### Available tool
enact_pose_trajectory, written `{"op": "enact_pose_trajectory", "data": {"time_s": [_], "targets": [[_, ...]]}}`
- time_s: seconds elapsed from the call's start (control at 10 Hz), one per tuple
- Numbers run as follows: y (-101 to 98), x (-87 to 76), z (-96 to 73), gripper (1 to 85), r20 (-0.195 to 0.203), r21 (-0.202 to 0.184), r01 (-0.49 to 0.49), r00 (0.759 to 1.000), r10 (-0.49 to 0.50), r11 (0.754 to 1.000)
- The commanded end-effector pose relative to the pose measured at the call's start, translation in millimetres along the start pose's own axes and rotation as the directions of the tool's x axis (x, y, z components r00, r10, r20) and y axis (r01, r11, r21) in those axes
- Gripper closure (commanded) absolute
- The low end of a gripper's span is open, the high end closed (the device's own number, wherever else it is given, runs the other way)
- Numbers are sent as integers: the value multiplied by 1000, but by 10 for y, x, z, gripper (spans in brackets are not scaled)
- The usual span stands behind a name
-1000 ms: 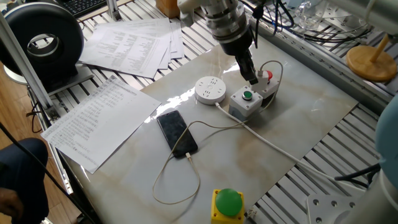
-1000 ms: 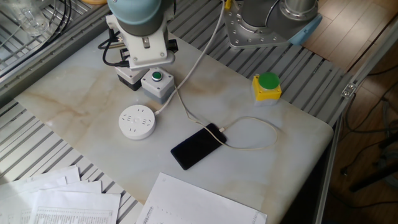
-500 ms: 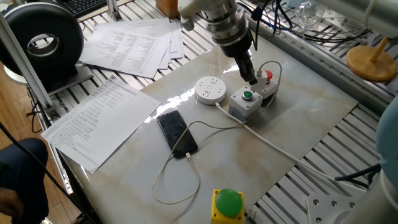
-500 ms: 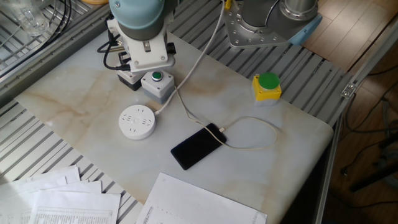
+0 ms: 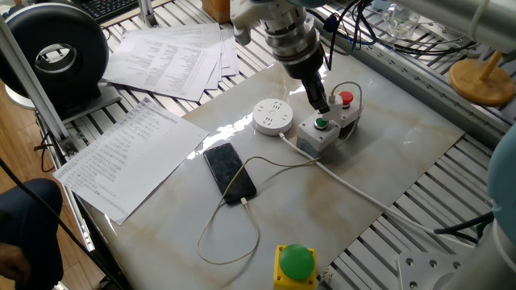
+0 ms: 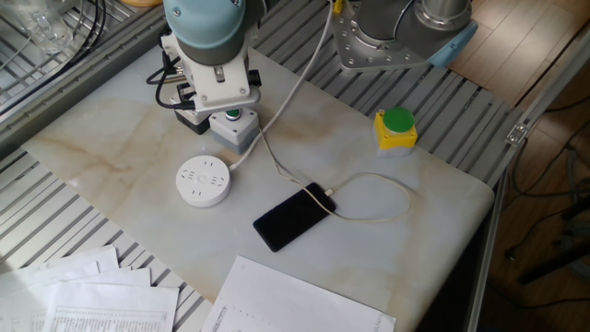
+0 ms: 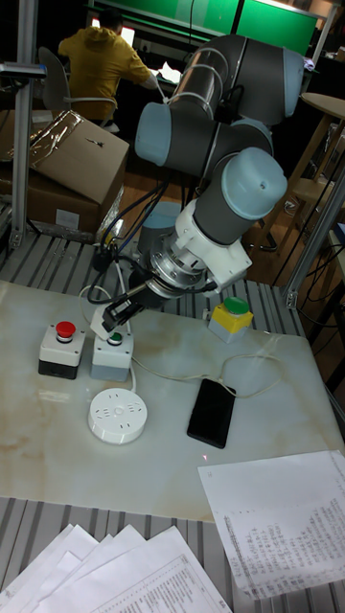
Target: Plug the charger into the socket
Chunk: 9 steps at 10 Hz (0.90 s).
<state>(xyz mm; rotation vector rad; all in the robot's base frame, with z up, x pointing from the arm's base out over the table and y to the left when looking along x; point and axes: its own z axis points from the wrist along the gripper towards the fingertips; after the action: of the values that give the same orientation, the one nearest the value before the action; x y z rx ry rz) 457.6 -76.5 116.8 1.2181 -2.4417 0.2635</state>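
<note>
The phone point(image 5: 229, 171) lay nearest, its thin cable point(image 5: 211, 222) looping over the table. Behind it sat the socket point(image 5: 272, 116), with nothing plugged in. Further back, the gripper point(image 7: 107, 322) was above the green-button box point(image 5: 318, 134), pinching the white charger point(image 7: 100, 324). To do this well, it should carry the charger over the socket, line up the pins and push straight down.

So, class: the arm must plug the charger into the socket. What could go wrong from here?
The hand, gripping the charger, hangs just over the green-button box; lowering here could press it. The cable trails to the smartphone and might drag it or snag on the way to the socket.
</note>
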Motion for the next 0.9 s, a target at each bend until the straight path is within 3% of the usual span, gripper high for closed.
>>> {"op": "enact_pose_trajectory", "data": {"time_s": [0.0,0.8], "targets": [[20,-66,-29,847,15,-10,-6,1000,7,1000],[34,-202,-65,847,51,-21,-19,998,20,1000]]}}
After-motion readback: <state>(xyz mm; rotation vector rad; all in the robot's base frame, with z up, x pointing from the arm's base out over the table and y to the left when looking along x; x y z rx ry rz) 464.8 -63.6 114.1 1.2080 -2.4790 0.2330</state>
